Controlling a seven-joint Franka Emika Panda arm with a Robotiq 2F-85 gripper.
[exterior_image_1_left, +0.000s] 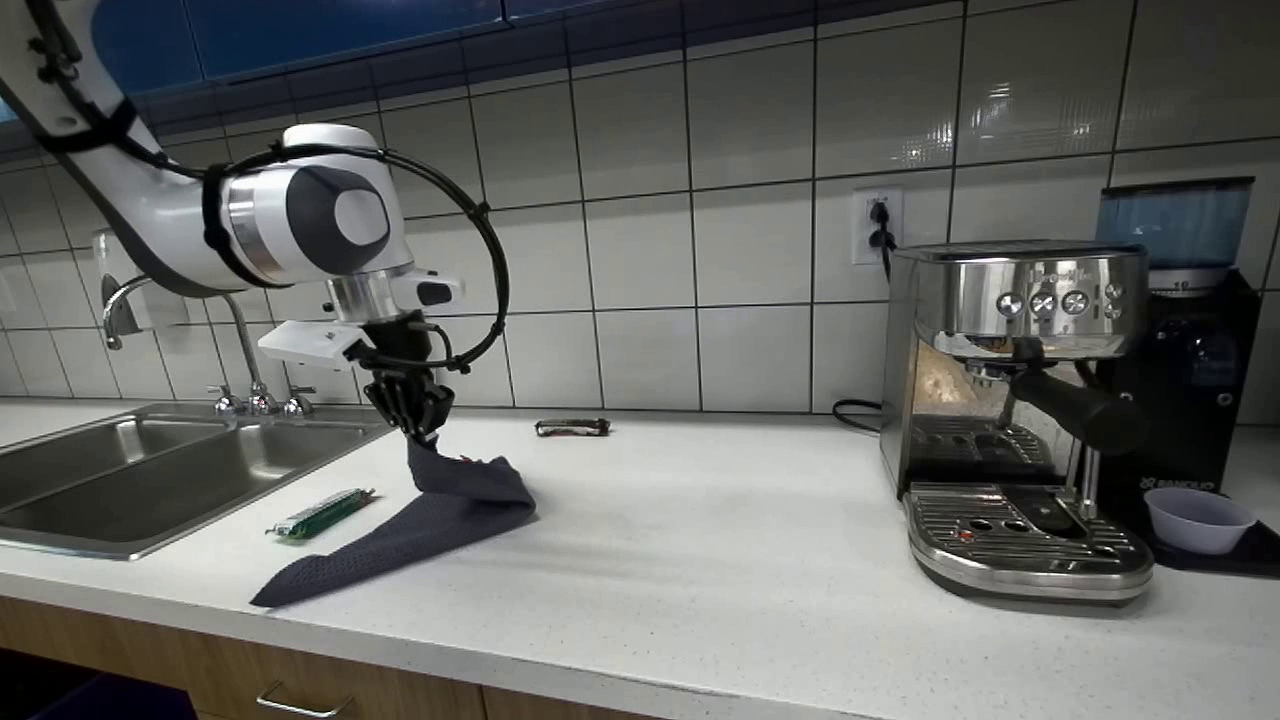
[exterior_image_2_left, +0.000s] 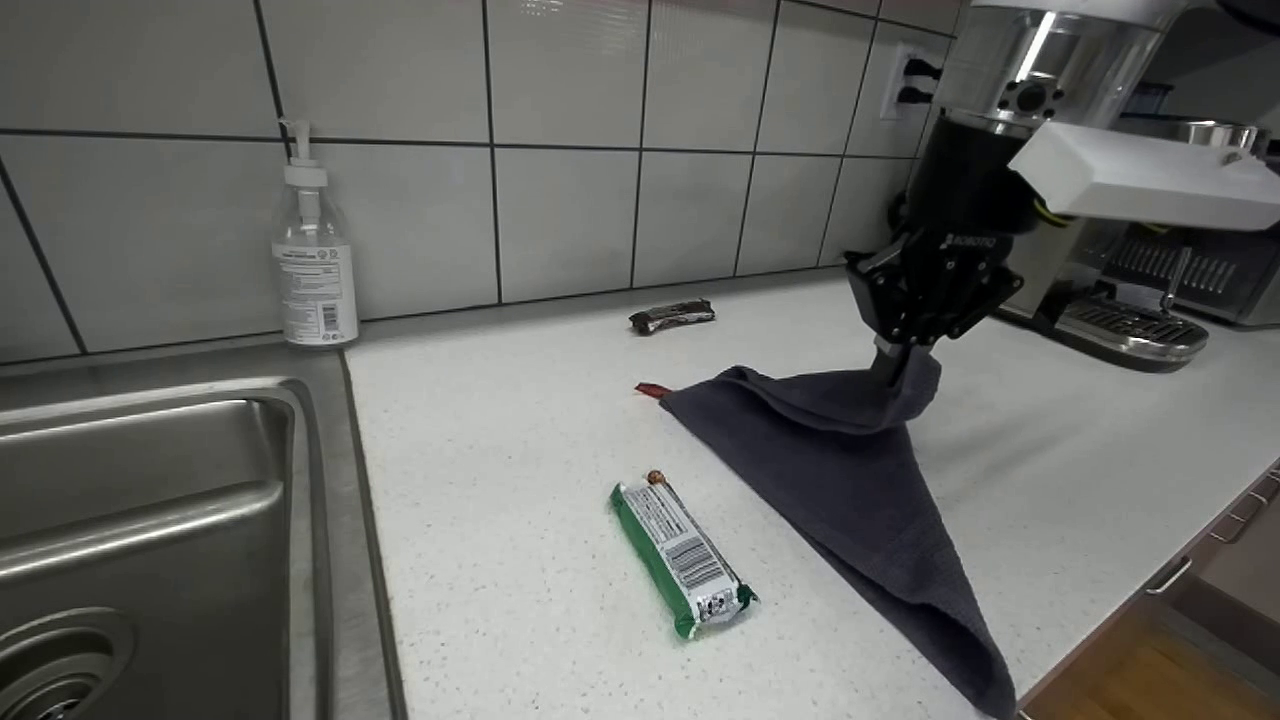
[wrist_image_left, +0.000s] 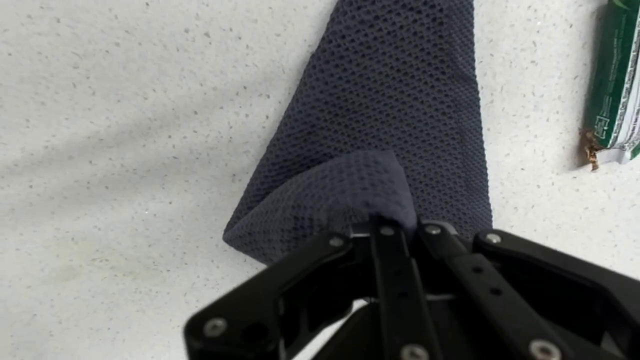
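A dark grey waffle-weave cloth (exterior_image_2_left: 850, 490) lies on the white counter, a raised fold pinched in my gripper (exterior_image_2_left: 893, 364). In the wrist view the gripper (wrist_image_left: 412, 227) is shut on that fold, its fingertips mostly hidden by fabric. Most of the cloth (exterior_image_1_left: 440, 525) trails flat toward the counter's front edge. A red wrapper end (exterior_image_2_left: 653, 389) pokes out from beneath the cloth's corner; the rest of it is covered. Beside the cloth lies a green and white wrapped bar (exterior_image_2_left: 680, 560), one end torn. A dark brown wrapped bar (exterior_image_2_left: 672, 316) rests near the tiled wall.
A double steel sink (exterior_image_1_left: 200, 460) with a faucet is set into the counter. A pump bottle (exterior_image_2_left: 316, 270) stands behind the sink's corner. An espresso machine (exterior_image_1_left: 1020, 420), a grinder (exterior_image_1_left: 1185, 380) and a small pale bowl (exterior_image_1_left: 1198, 520) occupy the far end.
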